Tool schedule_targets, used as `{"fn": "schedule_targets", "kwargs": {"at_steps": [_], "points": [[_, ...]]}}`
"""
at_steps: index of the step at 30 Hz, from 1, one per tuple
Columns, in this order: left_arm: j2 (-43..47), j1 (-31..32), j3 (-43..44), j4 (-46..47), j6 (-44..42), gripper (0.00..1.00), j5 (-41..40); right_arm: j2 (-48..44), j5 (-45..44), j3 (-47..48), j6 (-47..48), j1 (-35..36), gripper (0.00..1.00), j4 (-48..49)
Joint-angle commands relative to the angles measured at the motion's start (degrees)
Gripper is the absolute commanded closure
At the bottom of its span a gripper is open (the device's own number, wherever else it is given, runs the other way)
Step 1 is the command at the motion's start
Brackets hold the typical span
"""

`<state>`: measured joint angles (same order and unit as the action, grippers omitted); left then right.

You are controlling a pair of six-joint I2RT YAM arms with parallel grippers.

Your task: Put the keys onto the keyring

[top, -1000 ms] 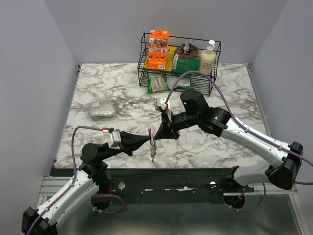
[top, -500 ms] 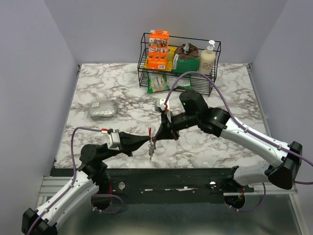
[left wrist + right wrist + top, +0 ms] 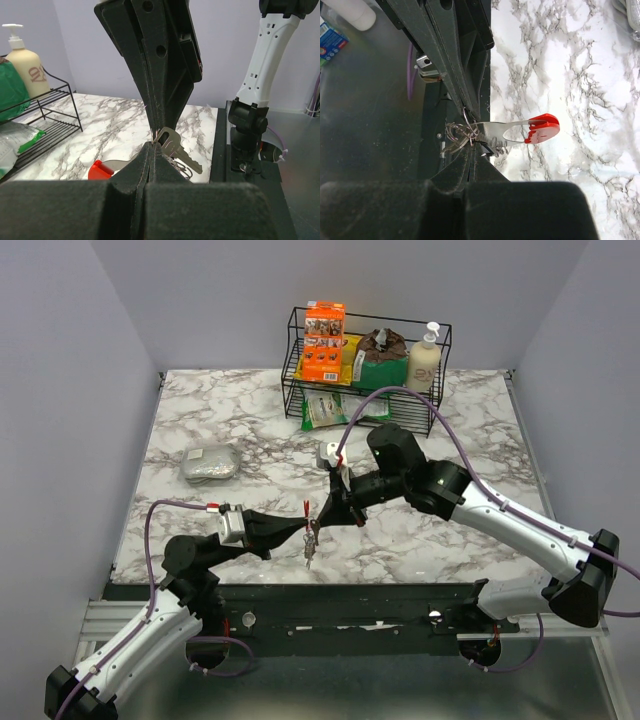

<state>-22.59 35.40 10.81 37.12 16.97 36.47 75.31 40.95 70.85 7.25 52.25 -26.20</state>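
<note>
Both clamped: left gripper (image 3: 304, 530) on keyring (image 3: 460, 131), right gripper (image 3: 318, 517) on keys (image 3: 174, 145), seemingly. Hold ring steady, feed key slowly along coil, no yanking.

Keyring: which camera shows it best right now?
Right wrist: the keyring shows as clear wire loops beside a red-headed key. Left wrist glimpses only thin wire under a silver key. Top external shows a tiny dangling cluster.

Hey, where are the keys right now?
In the top view, the keys hang left of centre above the table near its front edge, pinched between the shut left gripper and right gripper.
</note>
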Motion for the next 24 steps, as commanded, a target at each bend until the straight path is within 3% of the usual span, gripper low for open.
{"fn": "schedule_targets", "kwargs": {"at_steps": [1,24], "points": [[0.7,0.5,0.4,3.0,0.2,1.00,1.1,-1.7,-3.2,-1.2,1.5,0.3,0.99,-0.7],[0.4,0.6,1.3,3.8,0.8,1.00,3.1,-1.0,-0.6,-1.4,5.0,0.3,0.96,-2.5]]}}
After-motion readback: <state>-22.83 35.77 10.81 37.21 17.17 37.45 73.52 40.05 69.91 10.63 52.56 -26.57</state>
